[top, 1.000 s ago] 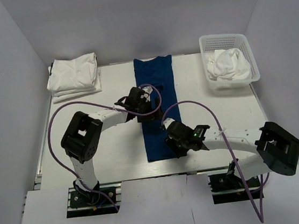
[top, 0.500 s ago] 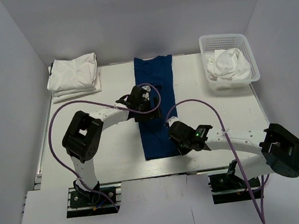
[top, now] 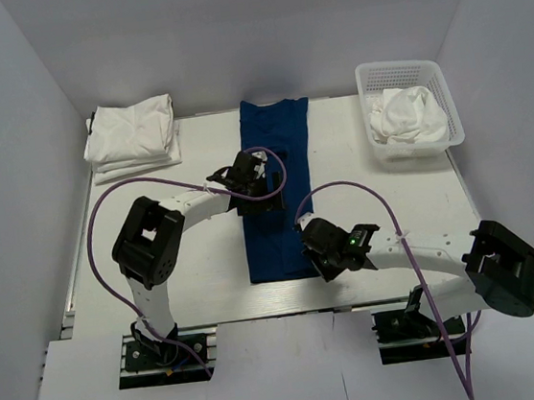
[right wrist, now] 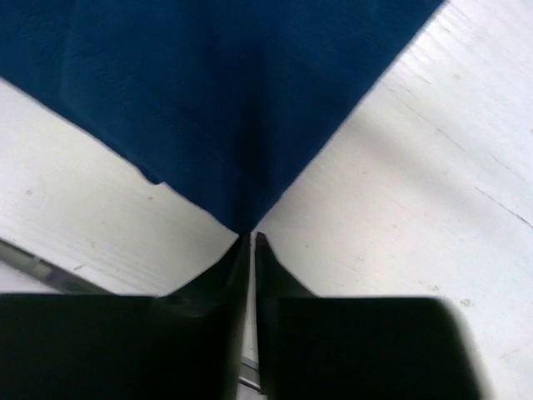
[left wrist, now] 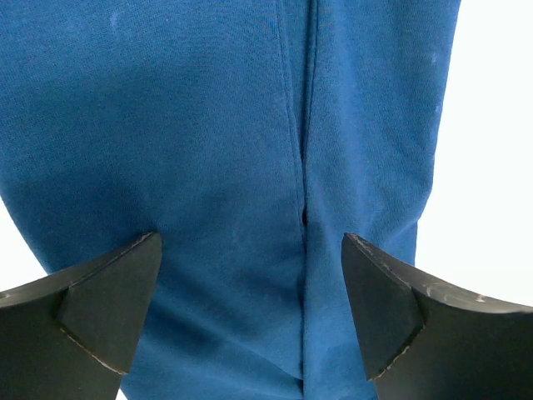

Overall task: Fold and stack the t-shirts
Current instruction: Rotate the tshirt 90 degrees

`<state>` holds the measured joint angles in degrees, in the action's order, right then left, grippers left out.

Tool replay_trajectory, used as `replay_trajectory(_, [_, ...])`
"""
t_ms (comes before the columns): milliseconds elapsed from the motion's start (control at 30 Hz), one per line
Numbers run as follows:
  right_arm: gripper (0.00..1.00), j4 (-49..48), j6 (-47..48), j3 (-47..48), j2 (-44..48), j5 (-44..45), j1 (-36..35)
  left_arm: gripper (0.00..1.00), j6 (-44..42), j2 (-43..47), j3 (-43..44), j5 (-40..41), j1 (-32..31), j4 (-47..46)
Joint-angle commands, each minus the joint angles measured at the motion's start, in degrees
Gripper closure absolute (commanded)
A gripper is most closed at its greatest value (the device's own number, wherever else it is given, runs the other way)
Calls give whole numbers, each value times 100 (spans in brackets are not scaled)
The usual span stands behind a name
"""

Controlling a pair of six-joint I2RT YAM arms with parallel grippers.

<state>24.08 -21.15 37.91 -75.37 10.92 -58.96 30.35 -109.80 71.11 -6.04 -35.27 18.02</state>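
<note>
1. Well off to the left of my left jaws, and beyond them, a pile of folded white t-shirts [top: 132,133] sits at the far left corner of the surface [top: 159,270].
2. My left jaws are spread as wide as they go and hold nothing. They hang over the middle stretch of the blue t-shirt [top: 289,139]. I cannot tell whether their tips touch the cloth.
3. From my left wrist, the blue t-shirt [left wrist: 208,125] fills the gap between those jaws and everything ahead of them. A lengthwise fold edge runs closer to the right-hand jaw than to the left-hand one.
4. The blue t-shirt lies folded into a long narrow strip. It runs from well beyond my left jaws back to my right jaws at its near end.
5. My right jaws are pressed shut. The near right corner of the blue t-shirt [right wrist: 225,108] narrows straight into their tips, nipped between them. Bare surface [right wrist: 400,167] shows on either side of that corner.
6. Far beyond my right jaws and to their right, a white mesh basket [top: 399,75] stands at the far right corner, with a crumpled white t-shirt [top: 407,114] inside it.
</note>
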Motion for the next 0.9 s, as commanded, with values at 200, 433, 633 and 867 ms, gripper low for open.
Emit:
replay_trajectory(200, [73,-491,489,58,164,-494,-107,0,-143,-209,-106,86,55,360])
replay_trajectory(433, [71,-694,436,208,-223,296,-107,0,-143,-209,-159,-20,55,307])
replay_trajectory(633, [100,-685,313,296,-259,456,-151,0,-143,-209,-211,41,55,307])
replay_trajectory(867, [100,-273,-29,-142,216,60,-274,0,-143,-209,-212,226,116,422])
